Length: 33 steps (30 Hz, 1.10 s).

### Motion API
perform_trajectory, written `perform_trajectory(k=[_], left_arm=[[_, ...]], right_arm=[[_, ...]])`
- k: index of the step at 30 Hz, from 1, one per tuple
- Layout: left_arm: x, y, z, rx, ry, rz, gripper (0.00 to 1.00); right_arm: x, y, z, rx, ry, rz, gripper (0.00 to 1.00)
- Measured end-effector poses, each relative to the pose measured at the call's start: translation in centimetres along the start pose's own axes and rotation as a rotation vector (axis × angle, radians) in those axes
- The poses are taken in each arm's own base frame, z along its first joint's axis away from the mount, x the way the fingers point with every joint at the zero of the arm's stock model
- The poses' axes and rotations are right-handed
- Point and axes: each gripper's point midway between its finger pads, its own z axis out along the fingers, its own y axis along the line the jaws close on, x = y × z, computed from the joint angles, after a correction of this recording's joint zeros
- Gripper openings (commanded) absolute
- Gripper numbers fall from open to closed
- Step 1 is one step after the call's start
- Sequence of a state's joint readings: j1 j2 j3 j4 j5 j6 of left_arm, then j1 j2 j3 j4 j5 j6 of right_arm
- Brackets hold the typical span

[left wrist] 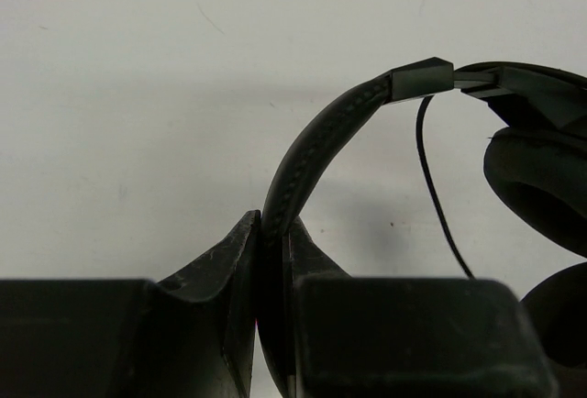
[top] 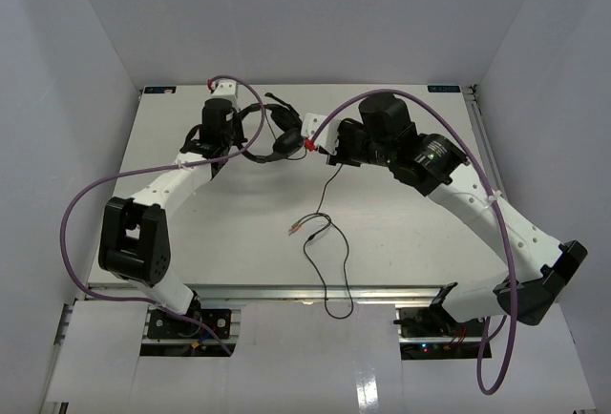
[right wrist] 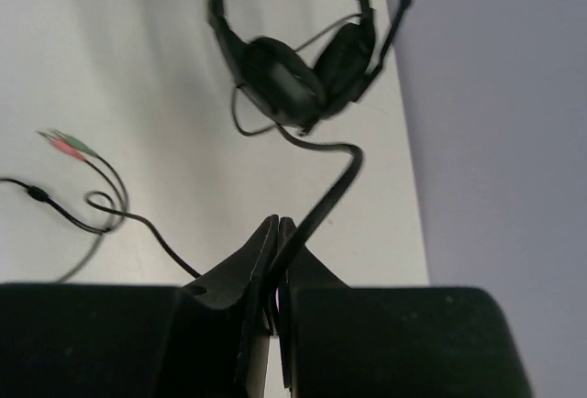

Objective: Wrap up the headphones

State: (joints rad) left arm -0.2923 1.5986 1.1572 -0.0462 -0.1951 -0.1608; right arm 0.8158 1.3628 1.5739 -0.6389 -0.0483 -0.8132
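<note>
The black headphones (top: 274,134) hang in the air over the back of the table, left of the middle, ear cups together. My left gripper (top: 235,145) is shut on the padded headband (left wrist: 321,141), which runs up out of the jaws (left wrist: 275,233); an ear cup (left wrist: 541,178) sits to the right. My right gripper (top: 323,151) is shut on the thin black cable (right wrist: 330,192) a short way from the ear cups (right wrist: 284,77), with the boom mic (right wrist: 394,13) beyond. The rest of the cable (top: 329,261) trails toward the front edge, and its coloured plugs (top: 298,228) lie on the table (top: 401,242).
Thick purple robot cables (top: 86,195) loop beside both arms. White walls (top: 535,51) close in the table on the left, back and right. The thin cable's loop hangs just over the front edge (top: 339,314).
</note>
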Motion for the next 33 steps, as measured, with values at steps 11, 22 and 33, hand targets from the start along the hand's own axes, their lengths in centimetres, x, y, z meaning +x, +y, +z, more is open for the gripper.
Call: perform_trajectory(k=[11, 22, 33], left_arm=[[2.1, -5.5, -1.1, 0.194, 0.060, 0.061, 0.00], [0.9, -3.4, -0.6, 0.180, 0.073, -0.187, 0.00], [-11.2, -2.1, 0.1, 0.156, -0.151, -0.398, 0.00]], right_arm=[[-3.2, -1.7, -0.3, 0.057, -0.021, -0.161, 0.08], [-4.4, 0.7, -1.3, -0.039, -0.096, -0.208, 0.08], [-6.5, 3.2, -3.7, -0.170, -0.208, -0.262, 0.08]])
